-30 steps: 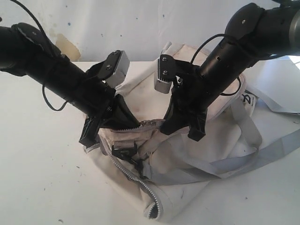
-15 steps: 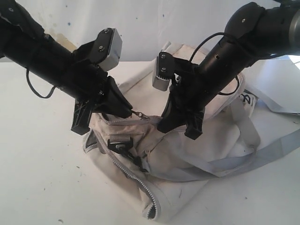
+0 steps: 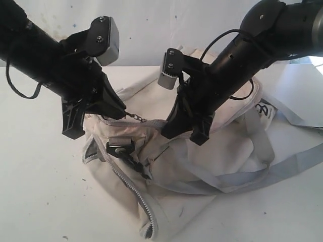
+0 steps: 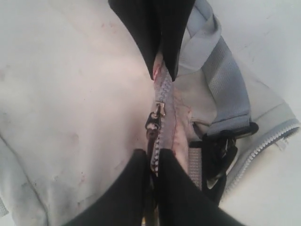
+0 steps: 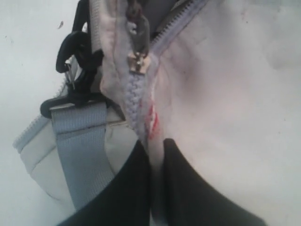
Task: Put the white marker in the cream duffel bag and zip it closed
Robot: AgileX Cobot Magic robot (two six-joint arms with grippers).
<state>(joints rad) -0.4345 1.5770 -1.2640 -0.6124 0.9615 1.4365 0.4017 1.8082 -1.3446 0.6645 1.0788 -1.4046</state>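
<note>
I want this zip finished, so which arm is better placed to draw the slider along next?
Probably left. The left gripper is shut on the zip pull, which runs taut to it. The right gripper pinches the bag on the already closed stretch of zip, so it serves better as the anchor.

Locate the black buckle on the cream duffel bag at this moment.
In the exterior view the black buckle sits on the front of the cream duffel bag, left of centre, just below the left pincer and beside the open zipper teeth.
</note>
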